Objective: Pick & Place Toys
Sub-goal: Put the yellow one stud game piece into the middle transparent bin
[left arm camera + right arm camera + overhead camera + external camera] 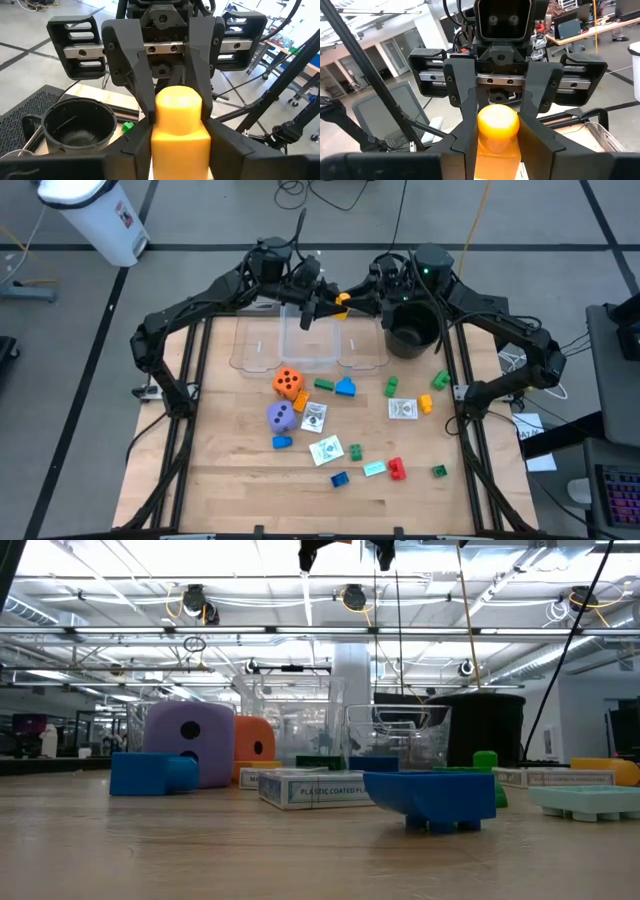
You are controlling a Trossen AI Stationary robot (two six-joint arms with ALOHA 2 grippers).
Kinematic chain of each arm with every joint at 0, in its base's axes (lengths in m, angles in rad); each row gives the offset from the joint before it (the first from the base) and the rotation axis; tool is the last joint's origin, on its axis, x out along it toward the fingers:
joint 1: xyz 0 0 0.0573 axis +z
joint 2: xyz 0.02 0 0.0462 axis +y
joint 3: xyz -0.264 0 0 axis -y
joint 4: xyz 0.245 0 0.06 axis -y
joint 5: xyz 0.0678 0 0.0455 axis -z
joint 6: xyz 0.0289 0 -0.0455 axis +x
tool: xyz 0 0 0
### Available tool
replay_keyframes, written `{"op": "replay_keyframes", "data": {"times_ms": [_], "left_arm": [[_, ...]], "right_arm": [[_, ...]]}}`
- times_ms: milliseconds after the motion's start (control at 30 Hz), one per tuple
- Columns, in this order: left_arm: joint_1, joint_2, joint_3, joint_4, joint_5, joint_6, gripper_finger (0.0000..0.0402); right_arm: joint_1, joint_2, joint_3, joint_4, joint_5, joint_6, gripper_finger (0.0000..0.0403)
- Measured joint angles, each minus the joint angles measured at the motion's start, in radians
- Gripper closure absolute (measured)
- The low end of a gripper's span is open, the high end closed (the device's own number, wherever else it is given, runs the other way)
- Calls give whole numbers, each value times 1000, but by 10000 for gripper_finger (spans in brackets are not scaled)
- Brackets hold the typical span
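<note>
Yellow block (343, 301) held in the air at the far edge of the surface (240, 480), between the two arms, above the gap between the clear tub (308, 340) and the black pot (410, 335). Both pincers meet on it, facing each other. Left wrist view: the left pincer (177, 145) has its fingers against the block's flanks, round stud pointing away; the right pincer's fingers press in from the opposite end. Right wrist view: the right pincer (495, 145) is closed on the same block, with the left pincer's fingers at its far end. Both grip the block at once.

Remaining toys scattered across the surface nearer the front. Orange die (288, 383) just in front of the tub, purple die (282, 417) just beside it. Blue block (282, 442) near the purple die. White cards (314, 418) near mid-surface, another (403, 409) to the right. Green block (324, 385) and blue piece (346, 388) beside the orange die. Red block (397, 469) and teal block (374, 469) toward the front. Small green blocks (391, 387) and yellow ones (440, 380) near the pot.

Low view: pincers only just visible at the upper edge.
</note>
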Motion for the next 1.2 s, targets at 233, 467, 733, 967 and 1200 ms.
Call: {"op": "replay_keyframes", "data": {"times_ms": [233, 467, 733, 967, 1200], "left_arm": [[22, -4, 0, 5, 32, -53, 128], [124, -94, 2, -186, 113, -41, 93], [246, -258, 3, -404, 106, 103, 107], [295, -323, 3, -437, 147, 204, 127], [347, -323, -82, -509, 393, 317, 143]], "right_arm": [[-28, 1, -2, 14, 0, 4, 296], [-46, 2, -4, 0, 54, -29, 296], [-9, 103, 12, 11, 114, -39, 296], [30, 332, 201, -8, 157, -52, 296], [46, 550, 468, -184, 232, -158, 296]]}}
